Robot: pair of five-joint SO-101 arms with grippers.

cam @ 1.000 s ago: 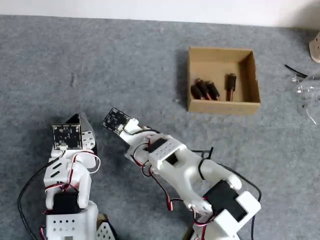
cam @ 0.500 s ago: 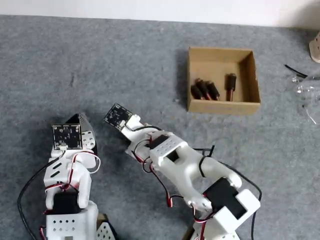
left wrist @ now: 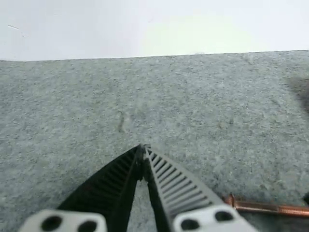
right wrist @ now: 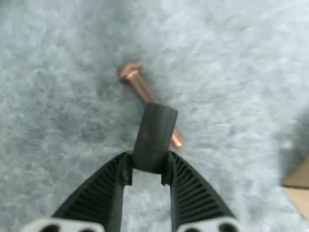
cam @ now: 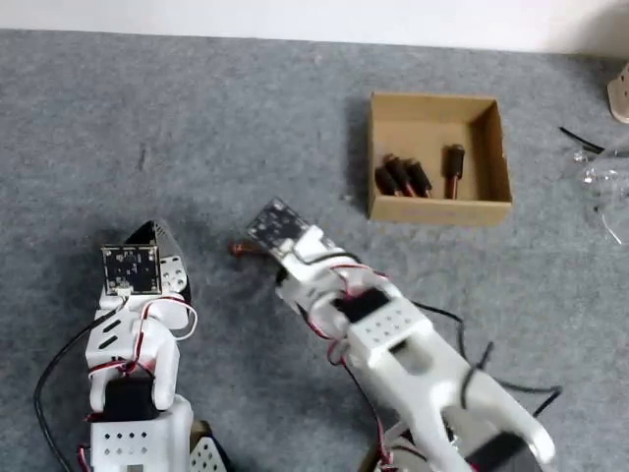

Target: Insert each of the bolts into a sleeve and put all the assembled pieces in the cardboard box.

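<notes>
A copper bolt [right wrist: 136, 83] [cam: 241, 248] lies on the grey carpet, and its head peeks out beside the right arm. My right gripper [right wrist: 146, 162] is shut on a black sleeve [right wrist: 154, 135], which hangs just over the bolt's shaft end. The right gripper [cam: 265, 246] sits under its camera board at mid-table. The left gripper [left wrist: 143, 151] is shut and holds nothing; it hangs above the carpet at the front left [cam: 157, 234], with the bolt [left wrist: 265, 208] lying off to its side. The cardboard box [cam: 432, 99] at the back right holds several assembled pieces [cam: 401, 177].
Clear plastic bits and a black wire [cam: 598, 162] lie at the table's right edge. Open carpet [cam: 197, 108] stretches across the back left. The white wall [left wrist: 154, 24] stands behind the carpet.
The right arm has swung to the right and lifted, carrying its gripper toward the box side and uncovering the bolt's head. The left arm has stayed still.
</notes>
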